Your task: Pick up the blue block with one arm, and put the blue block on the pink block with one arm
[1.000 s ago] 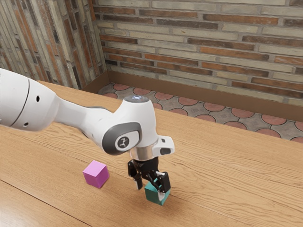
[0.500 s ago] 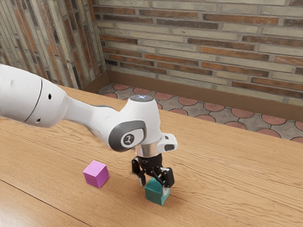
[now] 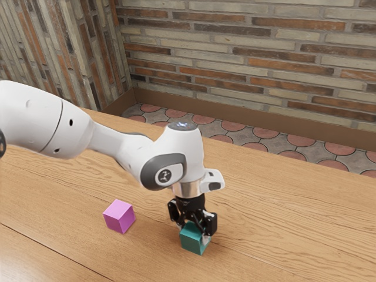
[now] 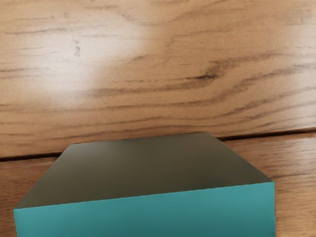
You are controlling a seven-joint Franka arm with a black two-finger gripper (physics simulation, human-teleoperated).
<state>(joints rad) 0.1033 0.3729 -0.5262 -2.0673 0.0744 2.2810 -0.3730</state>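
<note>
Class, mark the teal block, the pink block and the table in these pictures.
Teal block (image 3: pixel 190 241): exterior view, on its near side face.
Pink block (image 3: pixel 120 207): exterior view, on its top face.
Table (image 3: pixel 294 211): exterior view, on bare wood toward the exterior view's right.

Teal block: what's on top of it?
The gripper sits over the teal block, hiding part of its top in the exterior view. The wrist view shows that top face bare. Contact unclear.
</note>
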